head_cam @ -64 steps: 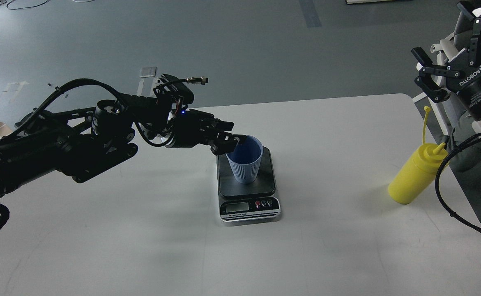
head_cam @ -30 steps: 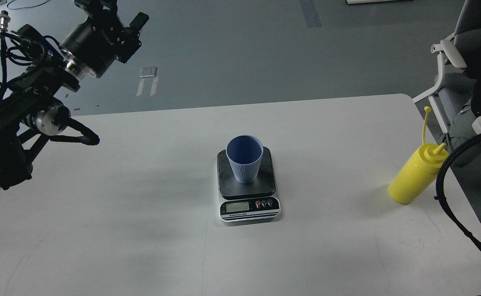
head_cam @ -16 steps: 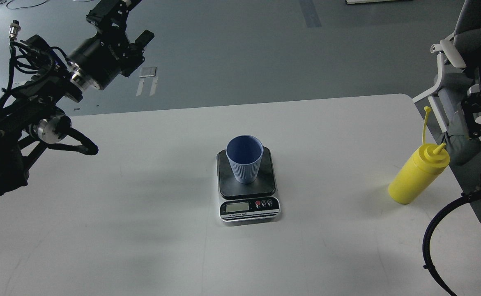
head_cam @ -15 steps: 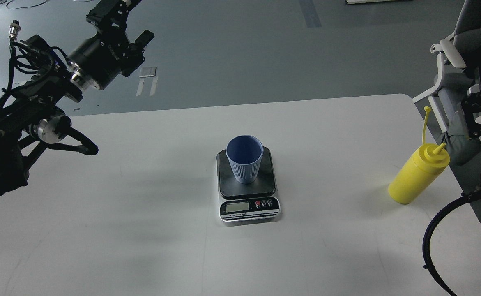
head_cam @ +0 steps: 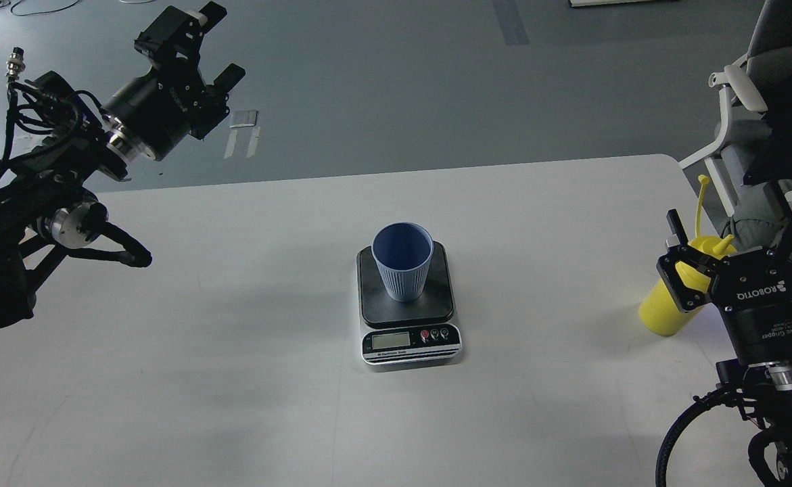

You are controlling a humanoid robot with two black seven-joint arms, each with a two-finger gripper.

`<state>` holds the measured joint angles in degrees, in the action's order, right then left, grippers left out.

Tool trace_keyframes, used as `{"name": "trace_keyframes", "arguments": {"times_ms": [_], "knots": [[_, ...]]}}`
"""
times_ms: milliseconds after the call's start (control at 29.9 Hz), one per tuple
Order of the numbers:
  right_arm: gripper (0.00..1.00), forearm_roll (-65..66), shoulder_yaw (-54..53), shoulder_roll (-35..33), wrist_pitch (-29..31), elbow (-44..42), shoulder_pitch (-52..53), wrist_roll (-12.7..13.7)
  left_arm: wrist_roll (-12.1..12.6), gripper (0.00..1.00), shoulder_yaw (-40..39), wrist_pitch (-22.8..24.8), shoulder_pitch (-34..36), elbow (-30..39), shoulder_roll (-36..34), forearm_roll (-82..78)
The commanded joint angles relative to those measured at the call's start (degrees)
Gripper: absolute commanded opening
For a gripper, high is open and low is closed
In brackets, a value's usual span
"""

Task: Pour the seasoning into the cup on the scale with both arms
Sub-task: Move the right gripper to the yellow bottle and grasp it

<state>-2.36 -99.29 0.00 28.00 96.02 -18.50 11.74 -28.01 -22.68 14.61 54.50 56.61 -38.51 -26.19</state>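
**Cup set on the scale, bottle not yet in hand**

A grey floor runs behind a wide white table [head_cam: 233,352], and a pale chair frame [head_cam: 730,101] stands off its right end. At the table's middle sits the scale [head_cam: 407,306], its silver front and display facing me, and the light-blue cup [head_cam: 402,262] stands upright on the dark weighing plate. I would call that part of the job settled.

The pouring has not begun, as far as I can judge. The seasoning [head_cam: 666,308] stands near the table's right edge, well apart from the scale, its cap strap sticking up. The right gripper [head_cam: 730,250] overlaps the bottle in this view, fingers spread, though from this angle I cannot tell whether either finger touches the plastic.

The left gripper [head_cam: 210,44] hangs high over the table's far left corner, fingers spread and holding nothing, well away from the cup.

Left to do: close on the bottle, lift it, bring it over the cup, and squeeze or tip.
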Motion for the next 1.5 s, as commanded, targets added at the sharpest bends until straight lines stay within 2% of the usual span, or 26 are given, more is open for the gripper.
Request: {"name": "trace_keyframes", "arguments": {"times_ms": [0,67,267,334,568,1170,1470], "knots": [[1.0,-0.2,-0.2,0.0,0.0,-0.9,-1.8,-0.8,0.0,0.98,-0.2,0.0,-0.2,1.7,-1.4,0.1],[1.0,-0.2,-0.5,0.0,0.0,-1.1,-2.8,-1.7,0.0,0.98,-0.2,0.0,-0.3,1.8,-1.7,0.1],[1.0,-0.3,-0.4,0.0,0.0,-2.7,-3.6,-2.0,0.0,0.98,-0.2,-0.1,-1.1,1.9,-1.8,0.0],[1.0,-0.4,-0.4,0.0,0.0,-2.7,-3.7,-2.9,0.0,0.98,-0.1,0.0,-1.5,1.8,-1.8,0.0],[1.0,-0.3,-0.4,0.0,0.0,-5.2,-3.8,-3.4,0.0,0.98,-0.1,0.0,-2.1,1.9,-1.8,0.0],[1.0,0.6,0.8,0.0,0.0,-14.5,-3.7,-3.3,0.0,0.98,-0.1,0.2,-2.6,4.8,-3.0,-0.4],[1.0,1.0,0.7,0.0,0.0,-15.2,-2.2,-3.3,0.0,0.98,-0.1,0.2,-2.9,4.9,-3.5,-0.4]]}}
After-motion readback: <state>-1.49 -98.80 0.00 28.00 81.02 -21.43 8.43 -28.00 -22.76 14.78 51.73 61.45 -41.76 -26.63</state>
